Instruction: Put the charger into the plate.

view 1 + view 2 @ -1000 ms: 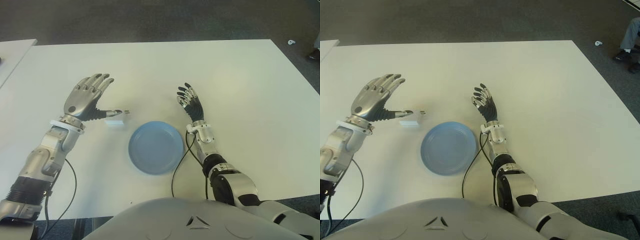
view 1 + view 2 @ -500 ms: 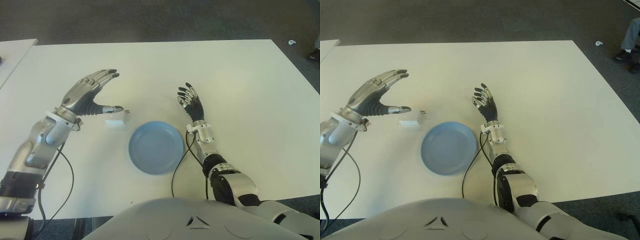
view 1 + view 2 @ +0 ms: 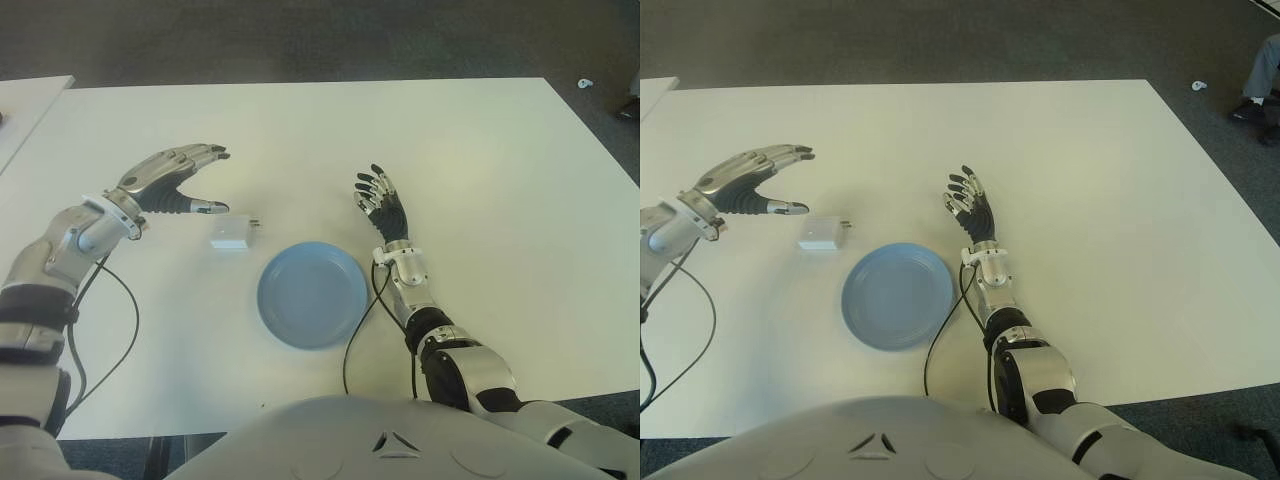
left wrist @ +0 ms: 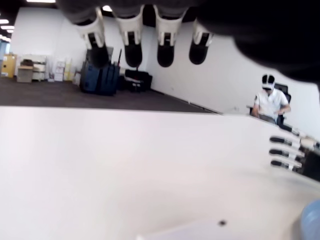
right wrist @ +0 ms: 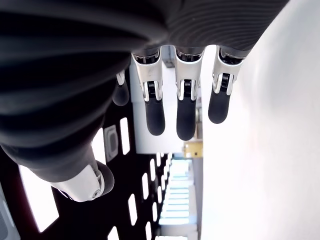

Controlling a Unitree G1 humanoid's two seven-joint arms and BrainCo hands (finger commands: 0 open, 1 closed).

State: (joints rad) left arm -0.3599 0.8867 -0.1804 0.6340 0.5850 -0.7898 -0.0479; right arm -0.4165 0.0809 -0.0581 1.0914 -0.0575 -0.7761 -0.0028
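The white charger (image 3: 231, 234) is lying on the table (image 3: 480, 160) just left of the blue plate (image 3: 312, 295), ungrasped. The left hand (image 3: 170, 180) is hovering spread beyond it, needing to lower and pinch; the right hand (image 3: 380, 200), fingers spread, is idling right of the plate

We see bare tabletop (image 3: 480, 160) all round; only the charger (image 3: 232, 234) sits between our left hand (image 3: 165, 180) and the plate (image 3: 312, 294), with the right hand (image 3: 382, 210) beyond.
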